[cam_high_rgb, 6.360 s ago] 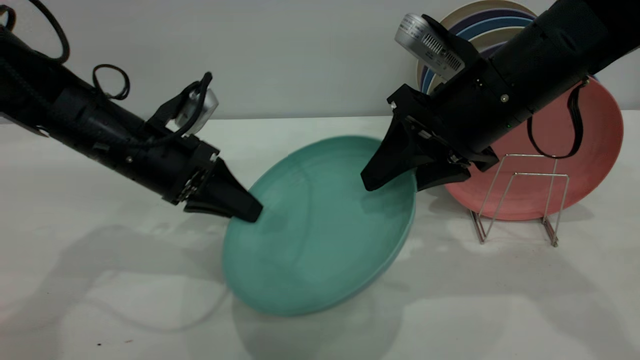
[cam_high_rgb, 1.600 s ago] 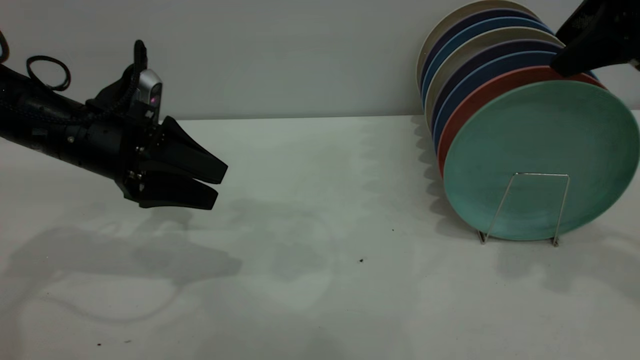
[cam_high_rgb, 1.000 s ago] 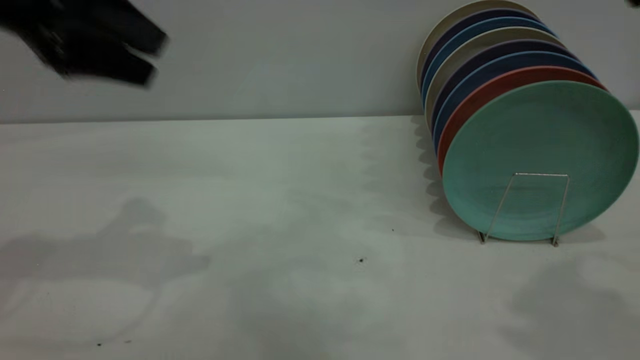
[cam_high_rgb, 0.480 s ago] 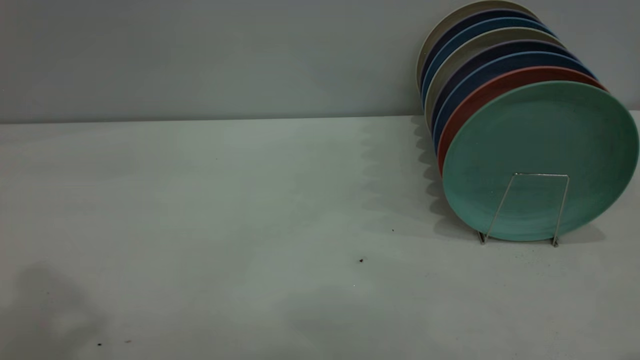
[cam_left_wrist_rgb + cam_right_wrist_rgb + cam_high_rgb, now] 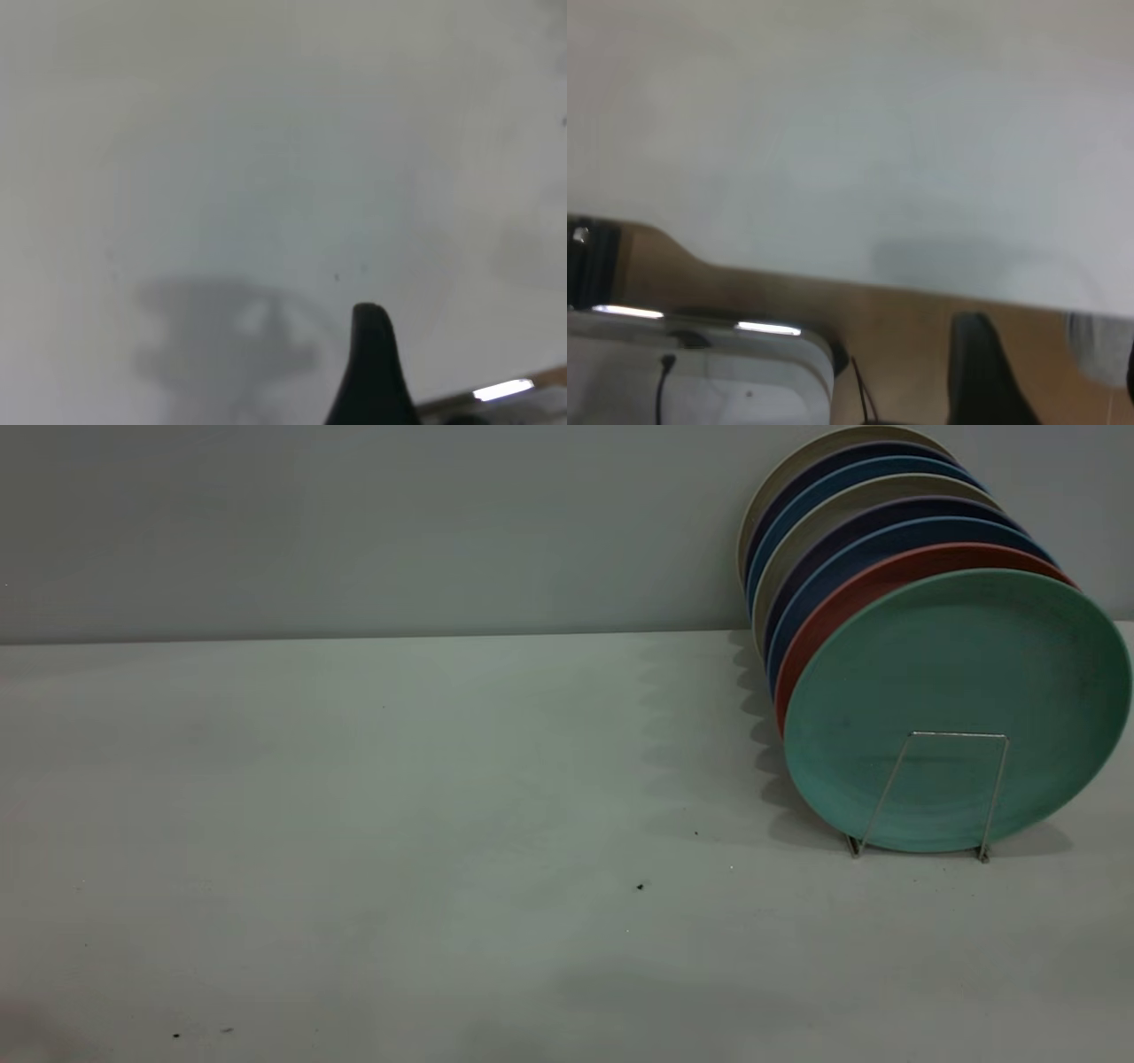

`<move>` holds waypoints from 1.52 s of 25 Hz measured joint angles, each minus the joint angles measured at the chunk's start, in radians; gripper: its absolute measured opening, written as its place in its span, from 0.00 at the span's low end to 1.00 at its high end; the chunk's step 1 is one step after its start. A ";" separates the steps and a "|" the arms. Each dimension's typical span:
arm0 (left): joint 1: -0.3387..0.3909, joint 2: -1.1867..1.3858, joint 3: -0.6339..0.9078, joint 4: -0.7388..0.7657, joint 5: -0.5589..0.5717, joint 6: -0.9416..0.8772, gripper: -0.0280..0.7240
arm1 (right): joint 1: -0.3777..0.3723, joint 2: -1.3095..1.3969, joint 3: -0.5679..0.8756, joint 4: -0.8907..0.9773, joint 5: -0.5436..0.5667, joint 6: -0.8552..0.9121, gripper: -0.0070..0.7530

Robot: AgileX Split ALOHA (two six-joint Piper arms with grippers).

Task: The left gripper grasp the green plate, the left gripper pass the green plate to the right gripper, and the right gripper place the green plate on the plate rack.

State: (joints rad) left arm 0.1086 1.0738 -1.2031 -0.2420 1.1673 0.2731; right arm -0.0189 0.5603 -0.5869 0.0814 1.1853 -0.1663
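While the green plate [image 5: 957,691] stands in the plate rack [image 5: 921,797], neither hand's state is discernible.

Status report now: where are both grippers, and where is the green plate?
Both arms out of the exterior view; one fingertip shows per wrist view. Green plate upright at front of plate rack, before pink plate. Nothing in the way.

A pale grey-white table [image 5: 399,779] is seen, backed by a wall at 12 o'clock. At its 3 o'clock side the plate rack [image 5: 930,797] is stood on it. Small dark specks [image 5: 640,887] are scattered near the centre and toward 7 o'clock.
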 joint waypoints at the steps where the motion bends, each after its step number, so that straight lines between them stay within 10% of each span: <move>1: 0.000 -0.014 0.039 0.000 0.000 0.000 0.81 | 0.000 -0.018 0.036 -0.006 -0.012 0.007 0.55; 21: 0.000 -0.524 0.656 0.202 -0.027 -0.104 0.81 | 0.082 -0.192 0.115 -0.053 -0.067 0.073 0.55; 38: 0.000 -0.884 0.716 0.201 -0.052 -0.135 0.81 | 0.129 -0.452 0.115 -0.076 -0.059 0.108 0.55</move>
State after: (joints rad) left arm 0.1086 0.1895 -0.4868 -0.0406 1.1155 0.1385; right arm 0.1098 0.1080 -0.4719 0.0058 1.1268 -0.0582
